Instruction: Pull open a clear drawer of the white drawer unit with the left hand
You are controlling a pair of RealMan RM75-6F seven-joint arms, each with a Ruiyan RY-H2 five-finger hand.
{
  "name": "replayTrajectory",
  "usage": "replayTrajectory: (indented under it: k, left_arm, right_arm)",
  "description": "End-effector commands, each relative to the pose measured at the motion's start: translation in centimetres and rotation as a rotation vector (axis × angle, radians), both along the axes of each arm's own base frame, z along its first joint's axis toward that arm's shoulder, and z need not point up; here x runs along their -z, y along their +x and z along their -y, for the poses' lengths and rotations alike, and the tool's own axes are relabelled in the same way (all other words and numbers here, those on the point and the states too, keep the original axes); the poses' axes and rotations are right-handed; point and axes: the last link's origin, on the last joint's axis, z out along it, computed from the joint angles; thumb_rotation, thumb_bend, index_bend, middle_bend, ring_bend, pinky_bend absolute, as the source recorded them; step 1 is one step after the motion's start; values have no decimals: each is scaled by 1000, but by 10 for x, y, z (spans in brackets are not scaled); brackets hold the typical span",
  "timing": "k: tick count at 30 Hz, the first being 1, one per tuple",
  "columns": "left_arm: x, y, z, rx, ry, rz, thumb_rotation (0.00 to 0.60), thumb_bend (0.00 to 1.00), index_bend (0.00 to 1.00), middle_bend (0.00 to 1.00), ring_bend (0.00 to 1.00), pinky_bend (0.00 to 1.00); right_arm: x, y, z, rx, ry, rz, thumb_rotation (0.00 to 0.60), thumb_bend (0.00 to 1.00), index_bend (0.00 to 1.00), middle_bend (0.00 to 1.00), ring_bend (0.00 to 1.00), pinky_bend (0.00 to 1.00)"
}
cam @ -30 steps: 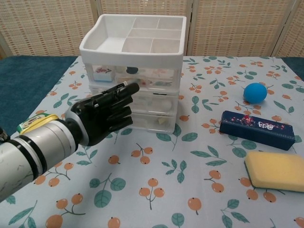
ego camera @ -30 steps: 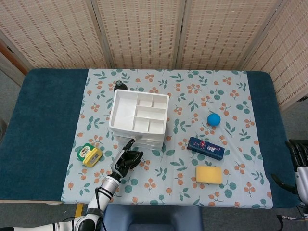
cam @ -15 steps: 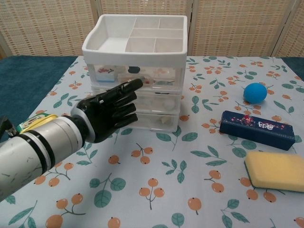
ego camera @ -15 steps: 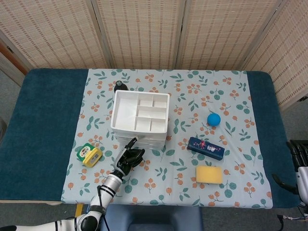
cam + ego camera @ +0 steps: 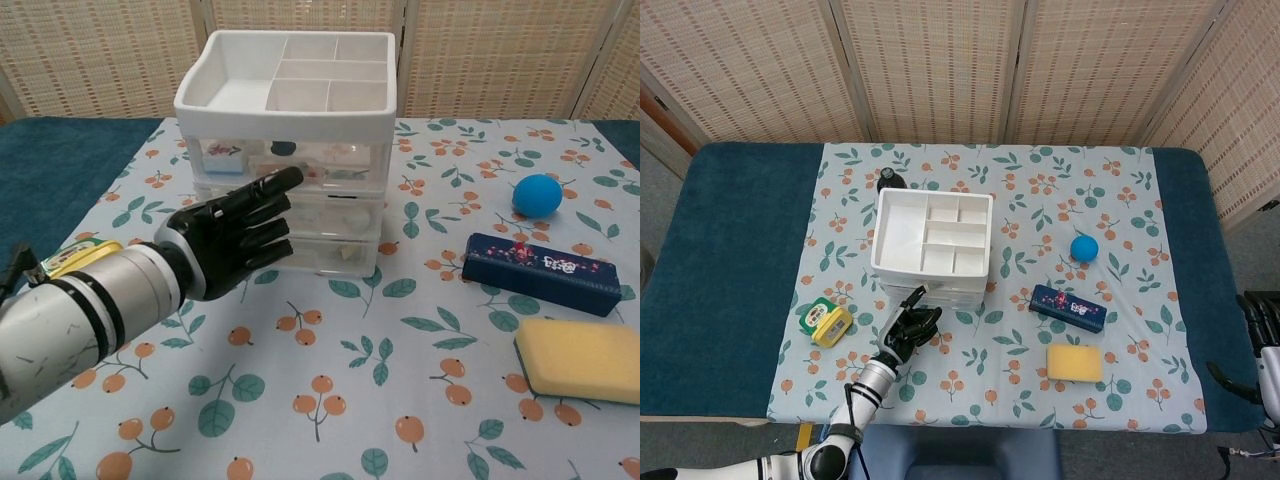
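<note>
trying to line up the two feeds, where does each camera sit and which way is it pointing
Head view: high above the near table edge, looking steeply down; shows the left hand with its forearm, and the right hand at the frame's right edge.
Chest view: above the near edge, looking obliquely down across the table; shows only the left hand.
Shared: white drawer unit, blue ball, yellow sponge.

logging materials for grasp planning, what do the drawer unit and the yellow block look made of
Drawer unit: looks like glossy hard plastic, with a white frame and see-through drawer fronts that show the contents.
Yellow block: probably foam sponge, given its matte surface, rounded edges and dark green lower layer.
</note>
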Motion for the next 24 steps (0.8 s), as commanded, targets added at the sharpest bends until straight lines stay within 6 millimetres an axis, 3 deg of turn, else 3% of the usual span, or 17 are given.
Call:
replayTrajectory:
  k: [1,24]
  left_arm:
    - [0,0,0,-3,-2,1,600,344,290,950,1000,1000]
    - [1,-6,13,-7,-24,6,600,344,328,950,1000,1000]
  right_arm:
    - [0,0,0,0,1,0,600,205,11,36,0,7]
    - [1,0,-1,2,5,0,600,204,11,36,0,7]
